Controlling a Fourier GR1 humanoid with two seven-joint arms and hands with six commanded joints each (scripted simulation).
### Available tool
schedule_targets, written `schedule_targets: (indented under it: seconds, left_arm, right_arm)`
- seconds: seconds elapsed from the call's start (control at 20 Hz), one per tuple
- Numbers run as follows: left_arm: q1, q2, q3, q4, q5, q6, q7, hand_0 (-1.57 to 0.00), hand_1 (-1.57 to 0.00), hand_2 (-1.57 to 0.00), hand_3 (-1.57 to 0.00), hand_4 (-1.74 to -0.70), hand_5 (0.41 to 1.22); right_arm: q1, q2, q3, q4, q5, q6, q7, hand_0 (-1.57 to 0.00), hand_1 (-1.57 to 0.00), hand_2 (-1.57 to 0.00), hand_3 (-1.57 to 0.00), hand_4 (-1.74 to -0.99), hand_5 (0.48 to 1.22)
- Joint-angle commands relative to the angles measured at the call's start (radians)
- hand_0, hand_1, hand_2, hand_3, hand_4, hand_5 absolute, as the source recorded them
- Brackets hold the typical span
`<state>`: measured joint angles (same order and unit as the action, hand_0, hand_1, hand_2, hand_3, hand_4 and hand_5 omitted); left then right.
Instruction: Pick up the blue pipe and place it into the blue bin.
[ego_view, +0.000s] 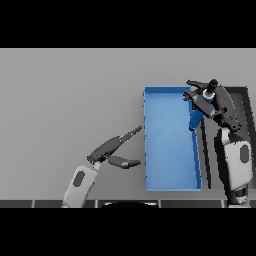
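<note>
Over the blue bin (170, 150), short blue pipe (195, 119), tilted, in right hand (204, 101).

Single head view, looking steeply down from above the grey table (70, 90), moderately near

A grey table (70, 90) carries a blue bin (170, 150) toward its right side.

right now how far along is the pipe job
Done: the blue pipe is off the table, gripped by the right hand. In hand: it hangs over the blue bin near its right wall. Left: release it inside. The left hand idles beside the bin, fingers straight.
</note>
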<state>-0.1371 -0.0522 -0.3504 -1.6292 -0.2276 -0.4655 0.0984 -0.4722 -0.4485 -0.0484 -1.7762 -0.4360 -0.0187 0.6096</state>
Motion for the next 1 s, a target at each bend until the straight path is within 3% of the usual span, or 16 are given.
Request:
schedule_targets:
  seconds: [0.0, 0.1, 0.3, 0.35, 0.4, 0.55, 0.6, 0.65, 0.75, 0.85, 0.95]
  left_arm:
    - [0.008, -0.005, -0.004, -0.004, -0.001, 0.004, 0.004, 0.00, 0.00, 0.00, 0.00, -0.88, 0.425]
    - [0.007, 0.001, -0.001, 0.000, -0.005, 0.005, 0.006, 0.00, 0.00, 0.00, 0.00, -0.88, 0.428]
    - [0.004, -0.014, -0.014, 0.007, -0.013, 0.011, 0.012, 0.00, 0.00, 0.00, 0.00, -0.89, 0.422]
    - [0.003, -0.008, -0.006, 0.006, -0.010, 0.011, 0.011, 0.00, 0.00, 0.00, 0.00, -0.89, 0.420]
    - [0.001, 0.002, 0.000, -0.003, -0.002, 0.004, 0.006, 0.00, 0.00, 0.00, 0.00, -0.89, 0.420]
    - [0.015, 0.000, -0.017, -0.007, -0.012, 0.004, 0.003, 0.00, 0.00, 0.00, 0.00, -0.88, 0.421]
    - [0.012, 0.002, -0.014, -0.009, -0.013, 0.005, 0.006, 0.00, 0.00, 0.00, 0.00, -0.88, 0.421]
    - [0.014, 0.006, -0.011, -0.013, -0.012, 0.007, 0.004, 0.00, 0.00, 0.00, 0.00, -0.88, 0.422]
    - [0.009, 0.010, -0.002, -0.013, -0.005, 0.005, 0.010, 0.00, 0.00, 0.00, 0.00, -0.88, 0.425]
    - [0.012, 0.000, -0.012, -0.016, -0.009, 0.009, 0.014, 0.00, 0.00, 0.00, 0.00, -0.88, 0.428]
    - [0.007, -0.003, -0.006, -0.009, -0.001, 0.006, 0.022, 0.00, 0.00, 0.00, 0.00, -0.88, 0.429]
  right_arm:
    - [0.041, -0.016, 0.015, -0.009, -0.007, -0.032, 0.000, -1.57, -1.57, -1.57, -1.57, -1.741, 1.221]
    - [0.115, -0.061, 0.054, -0.030, -0.029, -0.093, 0.000, -1.57, -1.57, -1.57, -1.57, -1.741, 1.221]
    - [0.201, -0.178, 0.221, -0.032, -0.058, -0.309, 0.000, -1.57, -1.57, -1.57, -1.52, -1.741, 1.221]
    - [0.208, -0.215, 0.256, -0.032, -0.076, -0.351, 0.000, -1.57, -1.57, -1.57, -1.26, -1.741, 1.221]
    - [0.204, -0.260, 0.311, -0.020, -0.094, -0.394, 0.000, -1.57, -1.57, -1.57, -1.13, -1.741, 1.221]
    - [0.194, -0.304, 0.386, -0.001, -0.082, -0.483, -0.037, -1.57, -1.55, -1.57, -0.85, -1.741, 1.221]
    - [0.177, -0.318, 0.412, 0.014, -0.084, -0.500, -0.030, -1.46, -1.34, -1.34, -0.79, -1.678, 1.221]
    - [0.171, -0.333, 0.441, 0.027, -0.092, -0.515, -0.042, -1.17, -1.07, -1.07, -0.63, -1.592, 1.221]
    - [0.135, -0.374, 0.505, 0.051, -0.117, -0.533, -0.022, -0.75, -0.68, -0.68, -0.40, -1.413, 1.221]
    - [0.105, -0.416, 0.578, 0.065, -0.130, -0.485, -0.046, -0.48, -0.44, -0.44, -0.26, -1.275, 1.186]
    - [0.063, -0.480, 0.666, 0.091, -0.163, -0.438, -0.010, -0.31, -0.28, -0.28, -0.16, -1.175, 1.084]
